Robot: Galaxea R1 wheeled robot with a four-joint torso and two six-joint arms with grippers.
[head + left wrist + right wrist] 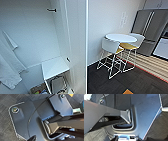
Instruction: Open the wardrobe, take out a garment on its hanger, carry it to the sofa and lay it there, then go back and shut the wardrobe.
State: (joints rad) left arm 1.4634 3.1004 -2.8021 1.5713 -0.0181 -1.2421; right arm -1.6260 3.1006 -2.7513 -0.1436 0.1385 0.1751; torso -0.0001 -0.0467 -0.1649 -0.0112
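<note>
The wardrobe [37, 35] stands open at the left of the head view, close in front of me, and I look into its white inside. Its open door [78, 45] shows edge-on in the middle of the picture. A white shirt [8, 66] hangs at the far left inside. A short dark peg [51, 10] sticks out high up, and a white shelf [55, 66] sits low down. Both wrist views look down past the robot's own dark plate onto dark carpet [5, 125].
Under the shelf lie a grey bag-like thing [58, 85] and some coloured items [37, 91]. To the right stand a round white table [121, 38], two white stools with yellow seats [111, 50], and a steel fridge [150, 25]. Dark carpet [130, 82] lies before them.
</note>
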